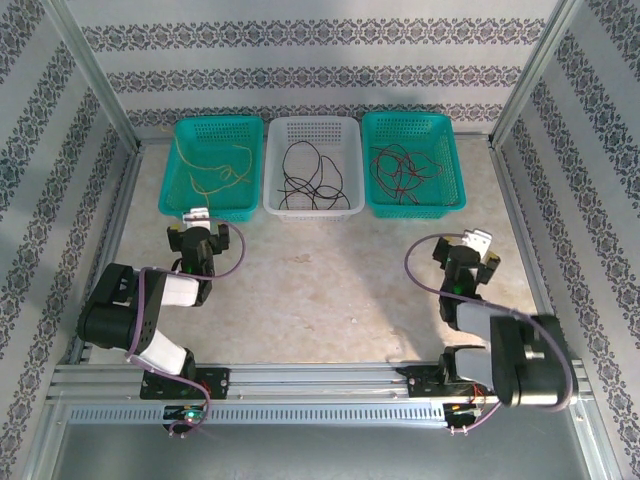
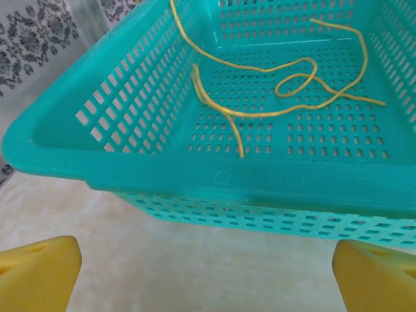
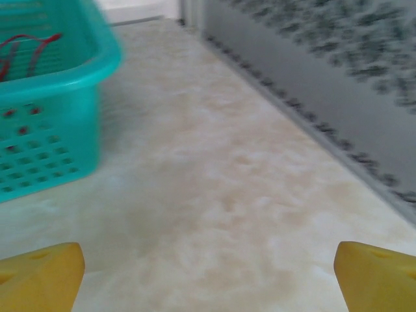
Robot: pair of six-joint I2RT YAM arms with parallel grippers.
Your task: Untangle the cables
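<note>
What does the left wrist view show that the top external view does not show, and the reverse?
Left wrist view: the left gripper seen from within, its yellow fingertips wide apart, and the wall holes of the left teal basket close up. Top external view: the white basket with black cables, the right teal basket with red cables, and the open right gripper. Shared: the left teal basket holding loose yellow cables, with the open left gripper close before it.
</note>
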